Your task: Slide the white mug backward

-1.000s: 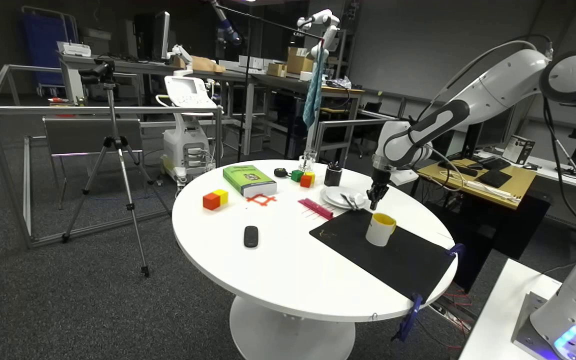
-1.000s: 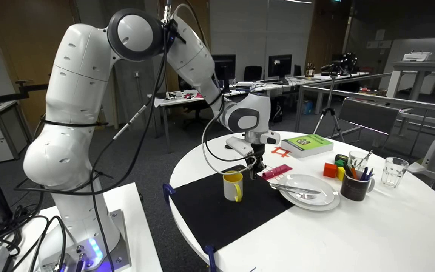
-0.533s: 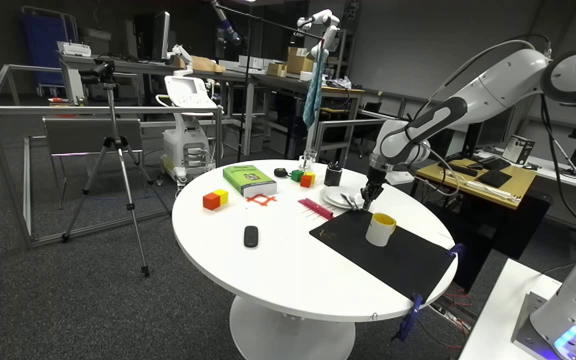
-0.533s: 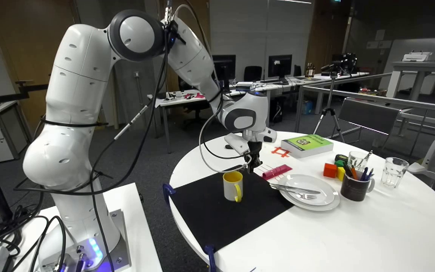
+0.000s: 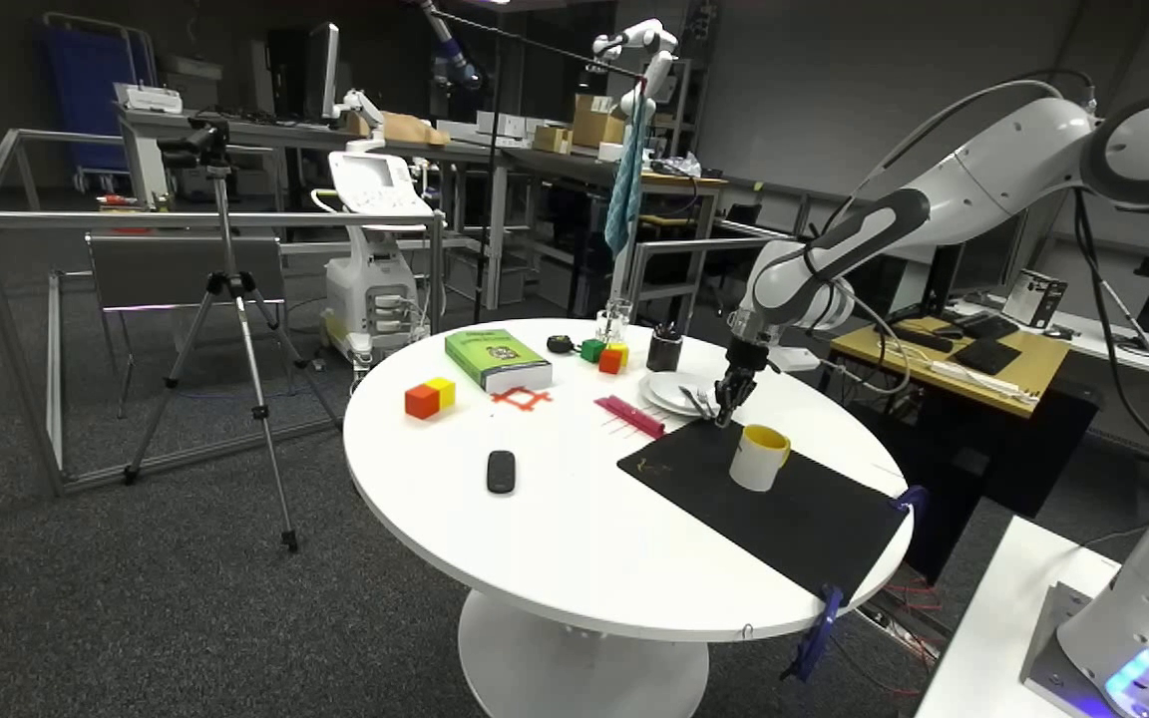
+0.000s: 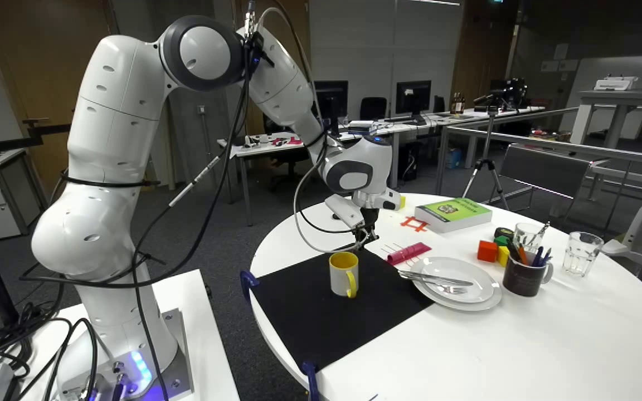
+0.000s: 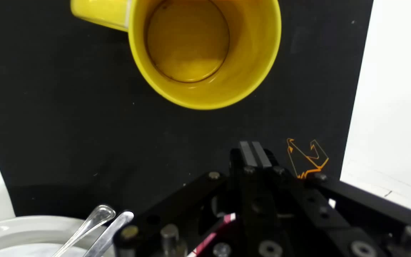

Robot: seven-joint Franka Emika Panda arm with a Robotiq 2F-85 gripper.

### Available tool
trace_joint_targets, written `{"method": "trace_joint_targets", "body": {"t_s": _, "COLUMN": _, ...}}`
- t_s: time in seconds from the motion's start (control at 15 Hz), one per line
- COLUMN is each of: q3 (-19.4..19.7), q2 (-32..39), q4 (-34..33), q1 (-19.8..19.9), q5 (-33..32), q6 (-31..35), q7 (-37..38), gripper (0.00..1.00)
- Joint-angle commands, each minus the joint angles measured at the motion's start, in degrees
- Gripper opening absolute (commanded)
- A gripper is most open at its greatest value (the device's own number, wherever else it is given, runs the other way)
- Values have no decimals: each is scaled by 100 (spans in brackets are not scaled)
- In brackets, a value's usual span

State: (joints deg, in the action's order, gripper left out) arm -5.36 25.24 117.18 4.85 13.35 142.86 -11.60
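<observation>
The white mug (image 5: 754, 469), yellow inside and with a yellow handle, stands upright on a black mat (image 5: 814, 529). It also shows in an exterior view (image 6: 340, 279) with its handle towards that camera. In the wrist view I look down into the mug (image 7: 191, 46) at the top of the picture; it looks empty. My gripper (image 7: 255, 154) is shut with nothing between its fingertips, only a thin slit. The fingertips are apart from the mug, below and right of its rim there. In both exterior views my gripper (image 5: 722, 419) (image 6: 366, 246) hangs behind the mug, over the mat's far part.
White plates with cutlery (image 6: 455, 303) sit beside the mat. A pink strip (image 5: 631, 417) lies near the mat's far corner. Blue clamps (image 5: 814, 638) hold the mat at the table edge. A dark pen mug (image 6: 523, 278), glasses, coloured blocks and a green book (image 5: 498, 361) stand farther off.
My shut gripper has moved a little left in both exterior views, still over the mat's far part behind the mug. The mug has not moved.
</observation>
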Motion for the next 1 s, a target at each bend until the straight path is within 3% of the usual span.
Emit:
{"method": "trace_joint_targets", "body": {"t_s": 0.0, "q3": -122, "q2": -204, "q4": 125, "q1": 168, "q5": 112, "q6": -440, "q7": -461, "gripper": 0}}
{"method": "trace_joint_targets", "body": {"t_s": 0.93, "q3": 45, "q2": -229, "q4": 96, "q1": 59, "q5": -373, "q6": -1249, "q7": -944, "gripper": 0}}
